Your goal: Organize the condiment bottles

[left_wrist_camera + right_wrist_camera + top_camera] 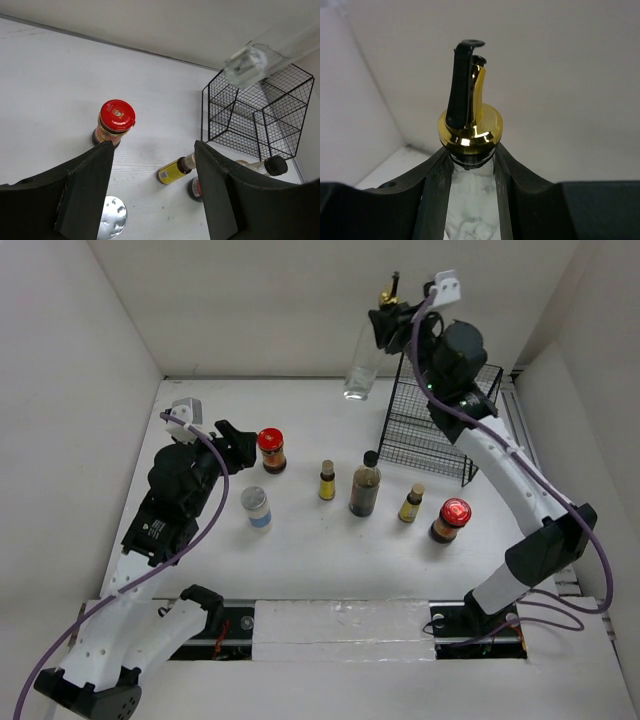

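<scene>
From above, the right pincer (385, 318) grips the tall clear bottle (361, 365) by its neck, aloft beside the wire basket (440, 430). Left wrist: the left pincer (152, 165) gapes empty, facing a red-lidded jar (115, 120) on the bench (50, 75). Right wrist: probably slippery, breakable glass; the neck under the gold spout (470, 130) suits holding.

**Obstacles**, clock positions from the centre of the table (330, 565), top view.
- Wire basket (440, 430): 1–2 o'clock, by the right wall.
- Tall clear bottle (361, 368): 12 o'clock, held aloft in the right gripper (388, 318), just left of the basket.
- Row from 9 to 3 o'clock: red-lidded jar (271, 450), white shaker (257, 508), tiny yellow-labelled bottle (327, 480), dark bottle (365, 490), second tiny bottle (411, 503), second red-lidded jar (451, 519). Gaps are narrow around the dark bottle.

**Free**: bare surface at 10–11 o'clock; open strip at 6 o'clock.
</scene>
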`<state>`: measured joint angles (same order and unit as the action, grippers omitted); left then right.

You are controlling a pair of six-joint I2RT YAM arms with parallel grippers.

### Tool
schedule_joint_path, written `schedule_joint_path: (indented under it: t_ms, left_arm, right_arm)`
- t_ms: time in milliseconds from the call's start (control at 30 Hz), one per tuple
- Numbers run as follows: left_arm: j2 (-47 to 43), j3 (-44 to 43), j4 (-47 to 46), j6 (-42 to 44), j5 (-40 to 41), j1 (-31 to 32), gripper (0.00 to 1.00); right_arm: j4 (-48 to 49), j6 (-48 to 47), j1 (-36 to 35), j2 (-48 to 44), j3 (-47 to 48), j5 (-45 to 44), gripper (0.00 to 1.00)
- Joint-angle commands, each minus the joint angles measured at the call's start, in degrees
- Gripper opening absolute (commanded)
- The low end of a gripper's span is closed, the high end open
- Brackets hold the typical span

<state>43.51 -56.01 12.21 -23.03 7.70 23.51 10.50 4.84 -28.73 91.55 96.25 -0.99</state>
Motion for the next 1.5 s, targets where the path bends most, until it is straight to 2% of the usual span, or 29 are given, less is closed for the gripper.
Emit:
schedule_joint_path:
  t_ms: [0, 267, 600, 967, 1467]
  left_arm:
    - [-0.88, 0.20, -2.63, 0.26, -1.11, -0.22, 0.61]
    - [-1.41, 0.20, -2.63, 0.26, -1.11, -0.22, 0.61]
    - [-0.88, 0.20, -3.07, 0.26, -1.63, -0.22, 0.61]
    - [-0.35, 0.20, -3.07, 0.26, -1.02, -0.22, 0.61]
    - [-0.35, 0.20, -3.07, 0.26, -1.02, -0.22, 0.61]
  right_arm:
    - [6.73, 0.17, 5.42, -2.78, 6.49, -3.40, 0.04]
    - [0.58, -0.36, 13.96, 0.29, 15.01, -2.26, 0.01]
    - [-1.71, -0.36, 20.20, 4.51, 18.54, 0.20, 0.01]
    - [-1.71, 0.26, 20.82, 11.01, 23.19, 0.20, 0.01]
    - [-0.58, 0.26, 21.35, 14.54, 21.88, 0.11, 0.01]
